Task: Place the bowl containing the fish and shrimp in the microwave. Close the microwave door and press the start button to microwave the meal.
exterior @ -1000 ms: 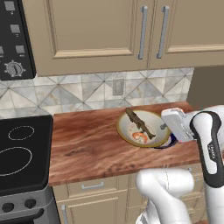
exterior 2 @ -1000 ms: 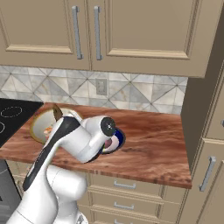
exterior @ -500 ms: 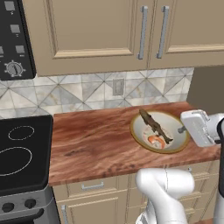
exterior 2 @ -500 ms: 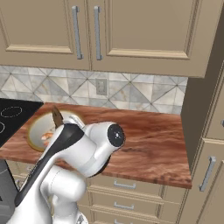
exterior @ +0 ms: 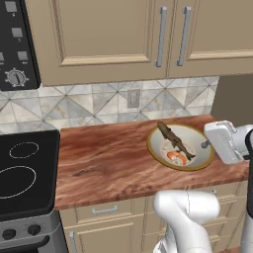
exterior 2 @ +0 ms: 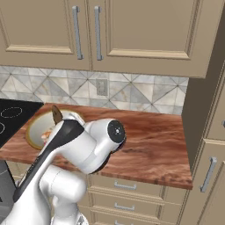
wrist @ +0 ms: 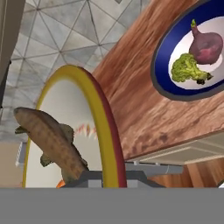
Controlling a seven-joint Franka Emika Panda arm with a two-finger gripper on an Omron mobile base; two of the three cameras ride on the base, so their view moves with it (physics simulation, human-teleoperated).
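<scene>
jaws narrowly closed, pinching bowl [exterior: 181, 144] rim, fish [exterior: 174, 140] inside

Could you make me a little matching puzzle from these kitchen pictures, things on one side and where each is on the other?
Things:
1. fish
2. blue bowl
3. stove
4. cabinet doors

Places:
A. left of the wooden counter
B. above the tiled wall
C. across the cream bowl
D. on the counter, holding green and purple food

Pairs: 1-C, 2-D, 3-A, 4-B
</scene>
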